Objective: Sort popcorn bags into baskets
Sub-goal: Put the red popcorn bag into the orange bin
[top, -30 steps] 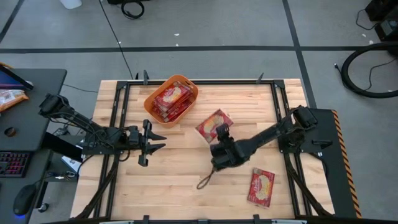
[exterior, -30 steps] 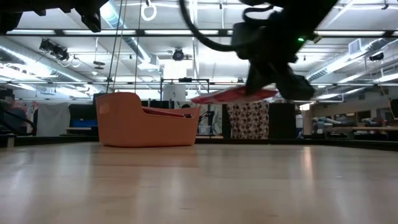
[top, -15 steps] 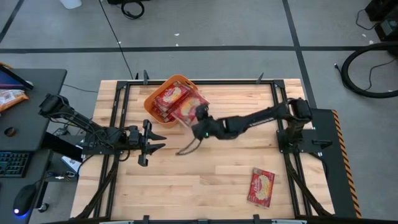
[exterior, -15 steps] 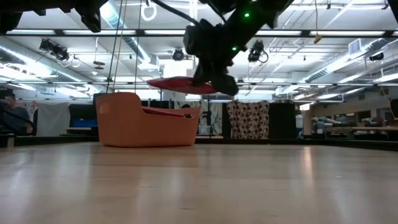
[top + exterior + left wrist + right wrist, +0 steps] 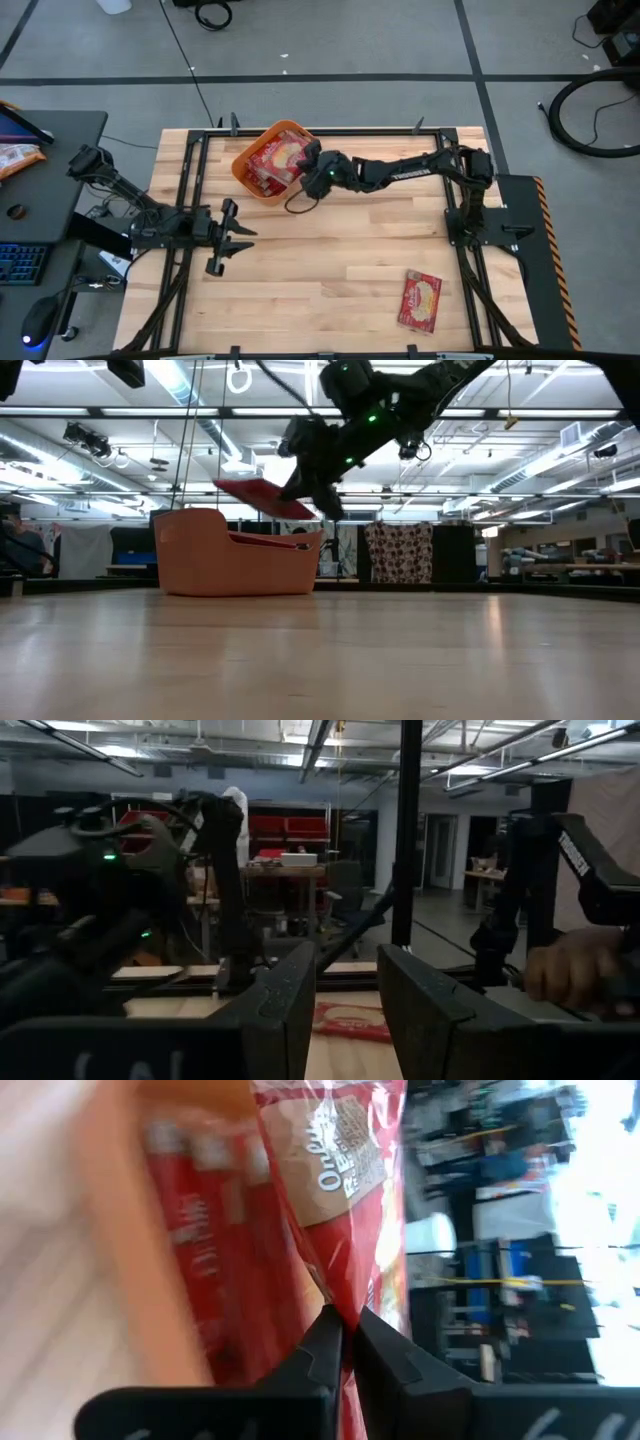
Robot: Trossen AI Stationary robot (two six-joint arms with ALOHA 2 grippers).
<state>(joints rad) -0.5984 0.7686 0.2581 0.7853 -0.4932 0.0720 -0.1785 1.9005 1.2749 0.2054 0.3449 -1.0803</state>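
Note:
The orange basket [image 5: 272,158] stands near the table's far edge, left of centre, with several red popcorn bags [image 5: 264,160] lying inside; the low view shows its wall [image 5: 205,565]. My right gripper [image 5: 312,172] reaches over the basket's right rim, shut on a red popcorn bag [image 5: 291,153] that hovers above the basket [image 5: 262,498]. One more red bag [image 5: 421,300] lies flat near the table's near right corner, also seen in the left wrist view [image 5: 347,1020]. My left gripper [image 5: 228,238] waits open above the table's left side. My right gripper pinches the popcorn bag by its edge [image 5: 335,1295] between the two fingers [image 5: 320,1350]. The arm comes in from the table's right, slanting down. The bag is lifted clear over the basket, tilted, its free end [image 5: 228,487] higher than the held end.
A black metal frame [image 5: 330,132] runs along the table's edges. A loose cable loop [image 5: 296,205] hangs from my right arm beside the basket. Bare wood lies across the table's middle and near side [image 5: 320,270]. A desk with a keyboard [image 5: 25,265] stands left of the table.
My right gripper has carried the bag from the table's middle up and toward the far left, ending over the basket; the bag has tipped from nearly level to tilted. My left gripper has shifted slightly toward the near edge.

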